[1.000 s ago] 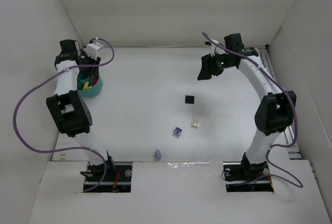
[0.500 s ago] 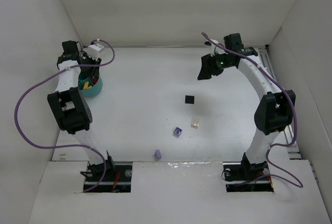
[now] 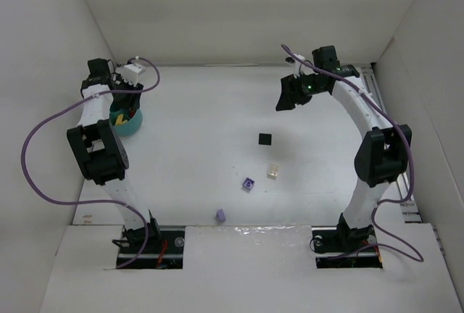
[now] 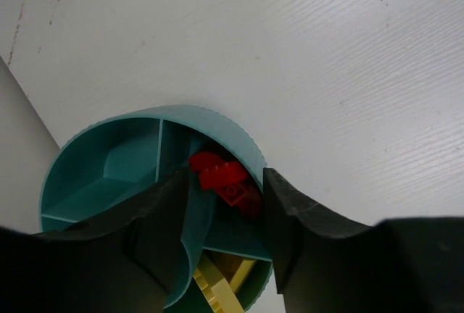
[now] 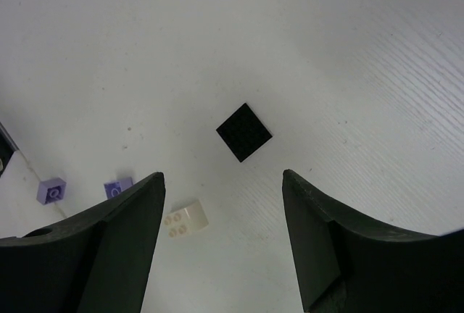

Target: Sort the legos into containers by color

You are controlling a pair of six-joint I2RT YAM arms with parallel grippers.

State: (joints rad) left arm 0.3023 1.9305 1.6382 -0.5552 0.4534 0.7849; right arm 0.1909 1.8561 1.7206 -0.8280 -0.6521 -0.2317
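Note:
The teal bowl (image 3: 132,124) stands at the far left. My left gripper (image 3: 123,103) hangs just over it. In the left wrist view the bowl (image 4: 217,119) shows its partitions. Red bricks (image 4: 226,177) lie in one compartment and yellow ones (image 4: 216,285) in another. The left gripper (image 4: 225,182) is open above the red bricks and holds nothing. My right gripper (image 3: 286,100) is open and empty, high at the far right. Below the right gripper (image 5: 222,177) lie a black square (image 5: 244,132), a cream brick (image 5: 185,220) and two purple bricks (image 5: 118,187) (image 5: 53,190).
On the table, the black square (image 3: 265,139), cream brick (image 3: 272,172) and one purple brick (image 3: 249,184) sit near the middle. Another purple brick (image 3: 220,215) is near the front edge. White walls enclose the table on three sides.
The left arm has shifted slightly down and right over the bowl. The right arm and the loose bricks have hardly moved.

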